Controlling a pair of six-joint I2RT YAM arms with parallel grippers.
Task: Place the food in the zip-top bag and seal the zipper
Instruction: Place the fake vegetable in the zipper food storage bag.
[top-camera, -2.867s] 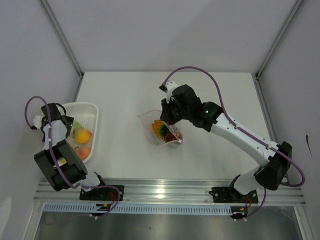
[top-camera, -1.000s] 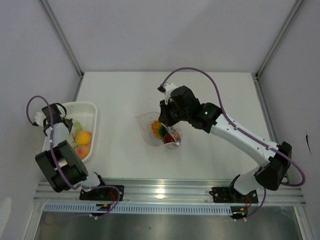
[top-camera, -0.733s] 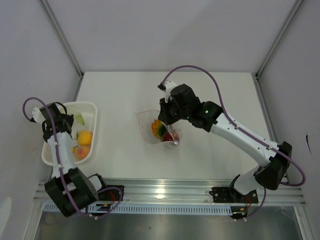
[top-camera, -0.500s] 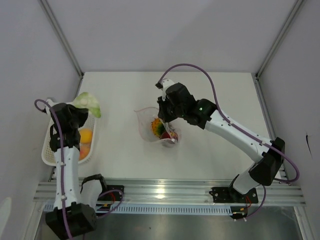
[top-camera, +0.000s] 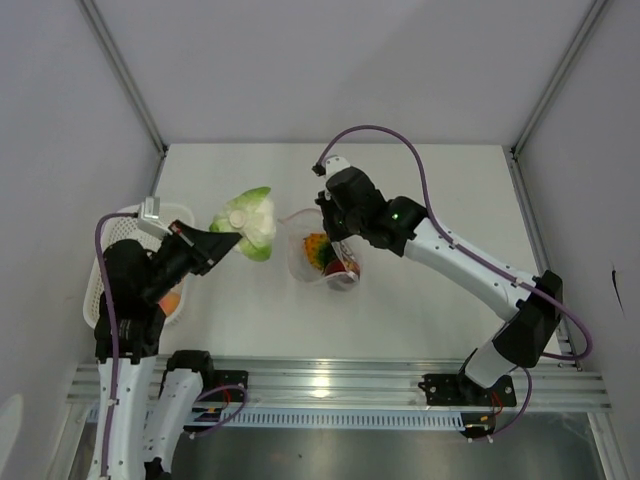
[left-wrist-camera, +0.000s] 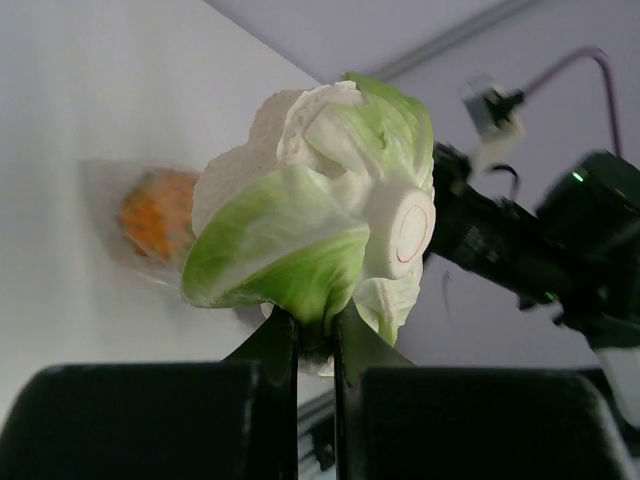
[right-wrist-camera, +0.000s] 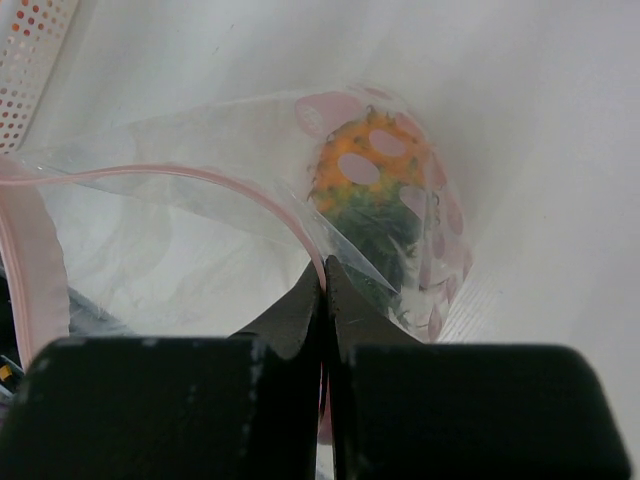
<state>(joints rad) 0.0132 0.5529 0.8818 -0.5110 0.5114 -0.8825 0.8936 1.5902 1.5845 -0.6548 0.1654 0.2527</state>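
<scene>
Clear, glossy plastic zip-top bag (right-wrist-camera: 190, 225); matt, smooth leafy piece (left-wrist-camera: 300, 230).

One bag (top-camera: 297, 262), one basket (top-camera: 90, 308), one leafy piece (top-camera: 248, 222) — one orange-green fruit (top-camera: 318, 250), one red fruit (top-camera: 339, 271).

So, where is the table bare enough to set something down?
Bare: the far table strip behind the basket and zip-top bag, and the near strip between bag and rail. Crowded: between basket and bag, where the left end effector holds the leafy piece.
</scene>
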